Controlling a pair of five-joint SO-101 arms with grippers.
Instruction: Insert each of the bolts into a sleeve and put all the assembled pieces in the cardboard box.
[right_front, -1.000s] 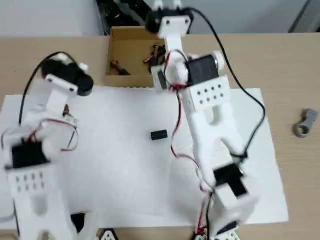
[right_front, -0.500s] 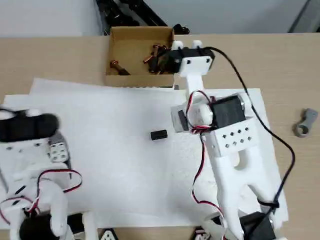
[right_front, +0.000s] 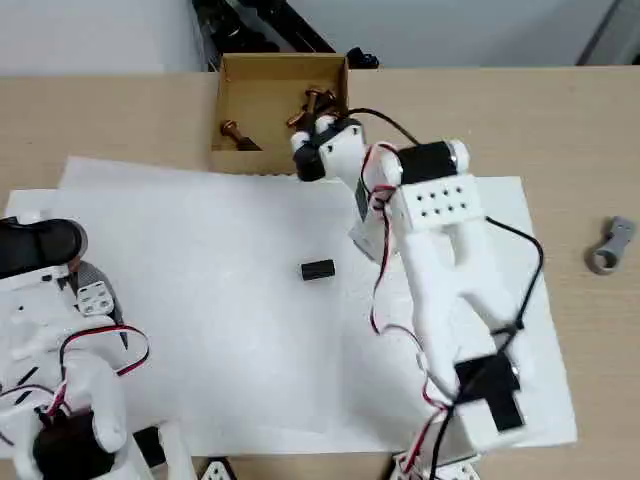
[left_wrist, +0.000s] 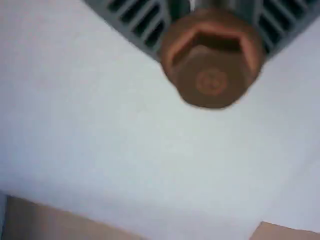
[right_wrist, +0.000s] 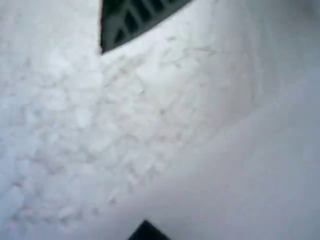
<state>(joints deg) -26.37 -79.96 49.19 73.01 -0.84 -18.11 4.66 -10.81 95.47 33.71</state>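
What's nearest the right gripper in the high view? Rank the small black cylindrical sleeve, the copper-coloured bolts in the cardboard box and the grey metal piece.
1. Black sleeve, beside the right gripper on the white sheet.
2. Copper-coloured bolts, in the cardboard box.
3. Grey metal piece, on bare table, farthest.

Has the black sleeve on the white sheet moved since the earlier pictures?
No. The black sleeve lies at the same spot in the high view, the same way off from the cardboard box.

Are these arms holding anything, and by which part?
The left tool holds a copper bolt, gripped just behind its hex head. The right tool looks empty.
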